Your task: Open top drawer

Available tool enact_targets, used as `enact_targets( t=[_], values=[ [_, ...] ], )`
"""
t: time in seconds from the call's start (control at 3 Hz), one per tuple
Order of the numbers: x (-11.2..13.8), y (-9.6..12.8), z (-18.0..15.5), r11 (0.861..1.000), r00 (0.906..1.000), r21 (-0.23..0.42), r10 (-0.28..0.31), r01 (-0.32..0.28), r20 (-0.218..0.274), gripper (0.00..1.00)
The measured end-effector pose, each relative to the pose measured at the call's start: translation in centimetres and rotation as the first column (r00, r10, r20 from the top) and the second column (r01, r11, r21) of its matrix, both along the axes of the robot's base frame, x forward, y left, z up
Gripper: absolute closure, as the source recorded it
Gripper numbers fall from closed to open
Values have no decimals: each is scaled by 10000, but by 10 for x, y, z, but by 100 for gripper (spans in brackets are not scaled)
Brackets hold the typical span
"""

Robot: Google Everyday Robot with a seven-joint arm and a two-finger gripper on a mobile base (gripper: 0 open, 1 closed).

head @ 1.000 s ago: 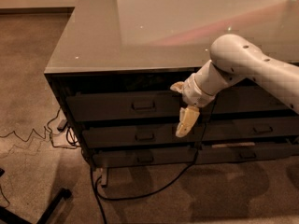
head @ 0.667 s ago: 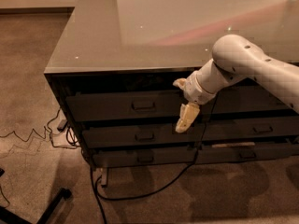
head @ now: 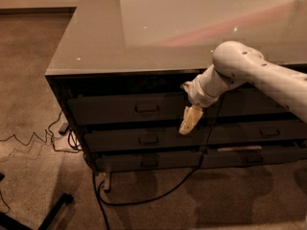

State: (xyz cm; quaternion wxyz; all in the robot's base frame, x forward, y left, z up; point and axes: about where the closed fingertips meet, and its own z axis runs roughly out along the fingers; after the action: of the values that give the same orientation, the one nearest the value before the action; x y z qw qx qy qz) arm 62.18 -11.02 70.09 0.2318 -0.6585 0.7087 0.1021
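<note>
Nearest, below the wide dark grey top drawer (head: 110, 110), a black cable (head: 144, 201) loops over the speckled brown carpet (head: 29, 95). Thin tangled wires (head: 33, 140) lie to its lower left. Two shallower grey drawers (head: 115, 140) sit directly beneath it. The beige gripper (head: 190, 120) hangs at its right end, across the lower edge, with nothing visibly in its grasp; it is open. The glossy grey tabletop (head: 168, 28) lies above.

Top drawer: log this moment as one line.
top drawer: interior not showing | hand: hanging right of pull, pointing down | hand on pull: no
</note>
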Motion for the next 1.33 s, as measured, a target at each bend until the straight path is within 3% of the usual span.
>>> enact_targets(
  t=[0.67,1.33],
  values=[
    [18,1,-32,9992,9990,27,-399,400,-209,0],
    [45,-4,-45,9983,9983,-75,-576,576,-9,0]
  ],
)
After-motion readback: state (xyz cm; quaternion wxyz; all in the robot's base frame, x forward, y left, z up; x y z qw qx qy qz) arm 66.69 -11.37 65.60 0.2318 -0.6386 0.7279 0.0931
